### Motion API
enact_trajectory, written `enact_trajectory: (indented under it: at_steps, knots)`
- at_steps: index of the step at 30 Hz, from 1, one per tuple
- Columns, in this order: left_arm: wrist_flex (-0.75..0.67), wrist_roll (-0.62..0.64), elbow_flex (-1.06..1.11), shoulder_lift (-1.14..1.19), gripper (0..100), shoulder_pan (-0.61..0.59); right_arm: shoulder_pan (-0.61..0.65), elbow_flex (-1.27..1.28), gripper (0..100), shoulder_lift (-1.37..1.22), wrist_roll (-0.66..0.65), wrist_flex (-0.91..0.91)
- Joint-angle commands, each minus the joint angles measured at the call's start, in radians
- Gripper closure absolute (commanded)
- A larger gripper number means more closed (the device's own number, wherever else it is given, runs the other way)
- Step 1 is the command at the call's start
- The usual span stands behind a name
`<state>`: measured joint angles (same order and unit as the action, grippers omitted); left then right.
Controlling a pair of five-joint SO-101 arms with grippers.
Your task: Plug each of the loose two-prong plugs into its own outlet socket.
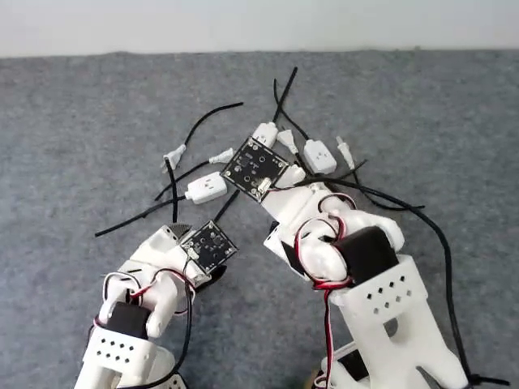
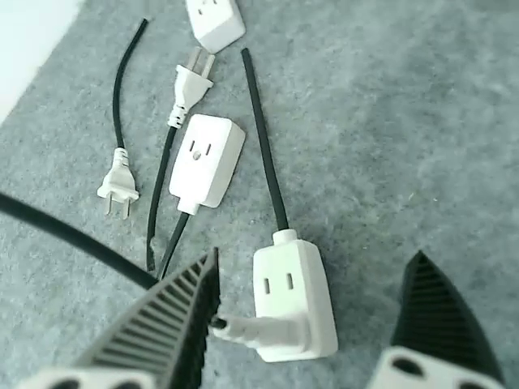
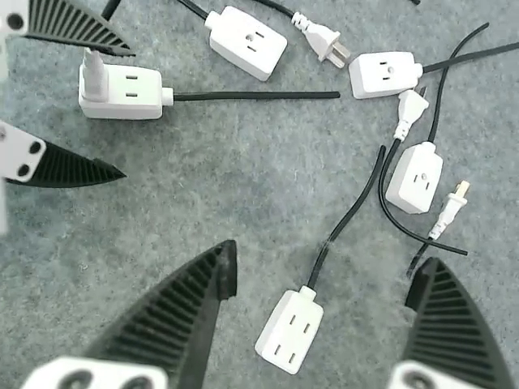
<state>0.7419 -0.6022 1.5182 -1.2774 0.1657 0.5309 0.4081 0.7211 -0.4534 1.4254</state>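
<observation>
While left gripper point(image 2: 315, 259) straddles a socket point(image 2: 293, 293), plug point(image 2: 247, 331) prongs hidden

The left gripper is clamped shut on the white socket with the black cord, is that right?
Not quite. The left gripper is open, not clamped shut: the left wrist view shows its fingers spread either side of the white socket with the black cord.

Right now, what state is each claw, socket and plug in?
left claw: open
right claw: open
socket under left claw: one pair of slots empty, one plug pushed into the other
socket under right claw: slots empty
far sockets: empty
other plugs: unplugged, lying loose
</observation>
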Motion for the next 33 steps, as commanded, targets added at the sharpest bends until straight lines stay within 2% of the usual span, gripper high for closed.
enact_trajectory:
  at_steps: [1,13,20,22,25,30,33]
  knots:
    - [-0.049,-0.008,0.005,0.003,65,-0.002,-0.005,-0.009,66.0,0.025,0.038,-0.016]
    - [-0.118,-0.012,0.059,0.003,65,-0.009,0.09,-0.008,66.0,0.019,0.095,-0.021]
    - [-0.244,-0.074,0.108,0.003,65,-0.138,0.091,0.006,66.0,0.022,0.098,-0.022]
    - [-0.21,-0.075,0.053,0.003,65,-0.172,0.091,0.021,66.0,0.024,0.1,-0.031]
    - [-0.068,-0.057,-0.073,0.003,65,-0.175,0.091,0.043,66.0,0.028,0.1,-0.039]
    - [0.005,0.015,-0.225,0.025,65,-0.176,0.091,0.049,66.0,0.03,0.101,-0.038]
    - [0.028,0.068,-0.366,0.149,65,-0.181,0.091,0.049,66.0,0.03,0.101,-0.038]
